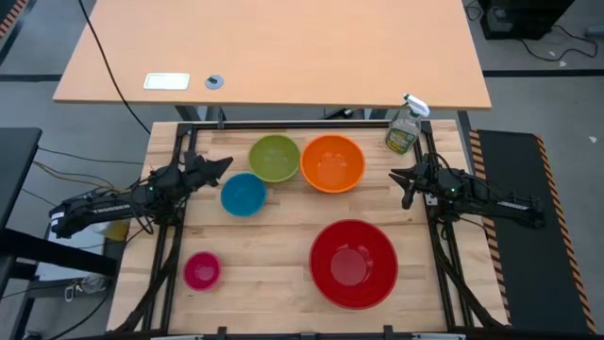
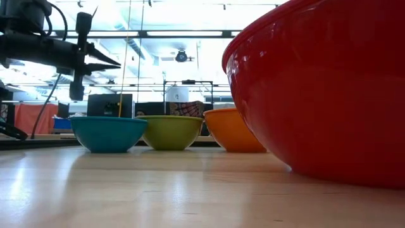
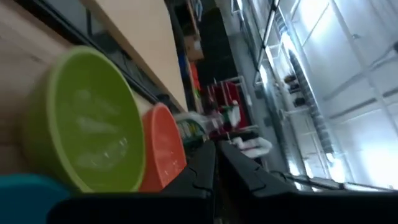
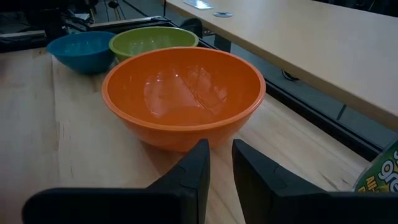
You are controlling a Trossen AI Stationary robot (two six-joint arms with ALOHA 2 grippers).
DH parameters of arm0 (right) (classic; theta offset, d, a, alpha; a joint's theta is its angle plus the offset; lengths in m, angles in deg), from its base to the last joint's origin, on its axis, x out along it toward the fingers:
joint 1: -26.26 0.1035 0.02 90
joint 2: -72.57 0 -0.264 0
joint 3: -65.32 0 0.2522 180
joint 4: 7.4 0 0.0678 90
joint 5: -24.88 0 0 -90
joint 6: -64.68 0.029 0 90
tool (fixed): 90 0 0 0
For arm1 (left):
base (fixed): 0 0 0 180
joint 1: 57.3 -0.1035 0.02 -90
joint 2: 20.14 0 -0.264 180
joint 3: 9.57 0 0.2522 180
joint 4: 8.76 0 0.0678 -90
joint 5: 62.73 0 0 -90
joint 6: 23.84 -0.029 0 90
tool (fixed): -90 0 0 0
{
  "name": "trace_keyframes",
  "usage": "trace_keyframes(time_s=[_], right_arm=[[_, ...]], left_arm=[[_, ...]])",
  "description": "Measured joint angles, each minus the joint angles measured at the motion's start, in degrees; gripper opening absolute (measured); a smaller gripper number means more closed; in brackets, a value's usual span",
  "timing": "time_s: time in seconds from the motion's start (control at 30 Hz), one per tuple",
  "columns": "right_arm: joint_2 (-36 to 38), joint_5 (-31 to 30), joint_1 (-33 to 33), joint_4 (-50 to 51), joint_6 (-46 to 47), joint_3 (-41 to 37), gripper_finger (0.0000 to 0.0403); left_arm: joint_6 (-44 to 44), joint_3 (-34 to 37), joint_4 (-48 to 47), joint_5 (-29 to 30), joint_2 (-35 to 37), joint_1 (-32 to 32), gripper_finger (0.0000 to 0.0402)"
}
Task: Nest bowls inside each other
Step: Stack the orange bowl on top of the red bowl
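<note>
Five bowls rest on their bases on the wooden table. The red bowl [image 1: 353, 263] is near the front, the orange bowl [image 1: 332, 162] and the lime green bowl [image 1: 275, 158] stand farther back, the blue bowl [image 1: 243, 195] is left of centre, and the pink bowl [image 1: 201, 270] is at the front left. My left gripper [image 1: 226, 163] hovers shut, level, just left of the green and blue bowls and above them [image 2: 117, 63]. My right gripper [image 1: 396, 176] stands right of the orange bowl [image 4: 183, 93]. It is open by a narrow gap, with nothing between its fingers.
A clear spray bottle [image 1: 404, 127] stands at the table's far right corner, behind my right arm. A dark frame [image 1: 283, 125] borders the table. A larger tan desk [image 1: 274, 47] lies beyond the far edge. Bare wood lies between the pink and red bowls.
</note>
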Motion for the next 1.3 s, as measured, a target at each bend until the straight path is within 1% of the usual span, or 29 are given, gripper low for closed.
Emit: trace_keyframes(time_s=[0.1,0.2,0.27,0.33,0.43,0.5,0.6,0.73,0.8,0.83,0.9,1.0,1.13,1.23,1.3], right_arm=[[0.00,-0.36,0.00,-0.09,-0.03,0.00,0.0078],[0.00,-3.70,0.00,-3.82,-0.23,-0.01,0.0078],[0.00,-4.05,0.00,-9.73,1.16,-0.02,0.0078],[0.00,-3.95,0.00,-18.10,2.82,0.00,0.0078],[0.00,-4.83,0.00,-29.54,1.30,0.00,0.0078],[0.00,-5.27,-0.10,-34.62,0.78,0.04,0.0078],[-0.03,-7.45,-0.57,-37.61,2.06,0.04,0.0078],[-2.86,-9.55,-1.59,-41.34,8.76,0.04,0.0078],[-5.74,-9.55,-2.22,-44.78,12.13,0.04,0.0078],[-7.60,-9.36,-2.45,-46.81,12.96,0.04,0.0078],[-11.91,-8.56,-2.73,-51.11,13.12,0.04,0.0078],[-19.92,-8.26,-3.32,-59.24,12.80,0.04,0.0078],[-32.13,-9.63,-4.53,-71.90,13.22,0.02,0.0078],[-41.20,-10.80,-6.26,-81.64,18.97,0.09,0.0078],[-46.37,-10.80,-7.63,-84.07,23.76,1.66,0.0078]], left_arm=[[-0.84,0.00,2.86,-0.59,-0.02,0.01,0.0023],[-4.30,0.00,9.68,1.70,-0.02,-0.01,0.0023],[-7.99,0.00,15.62,3.89,0.00,-0.01,0.0023],[-12.77,0.00,20.79,5.65,0.00,-0.04,0.0023],[-19.47,0.00,25.76,7.73,0.00,-0.07,0.0023],[-22.77,-0.02,26.98,7.97,0.01,-0.05,0.0023],[-25.65,-0.02,26.72,8.25,-0.11,-0.05,0.0023],[-26.59,-0.02,26.73,12.82,-1.38,-0.06,0.0023],[-26.00,-0.16,26.65,13.22,-2.42,-0.52,0.0023],[-25.48,-0.17,26.65,12.39,-2.95,-0.80,0.0023],[-24.39,-0.17,26.71,8.91,-4.29,-1.56,0.0023],[-24.19,-0.17,26.53,1.60,-6.75,-2.88,0.0023],[-25.12,-0.20,25.37,-6.94,-10.39,-5.14,0.0023],[-24.11,-0.21,25.36,-12.96,-13.15,-7.40,0.0023],[-23.63,-1.30,23.67,-17.42,-14.65,-9.01,0.0023]])
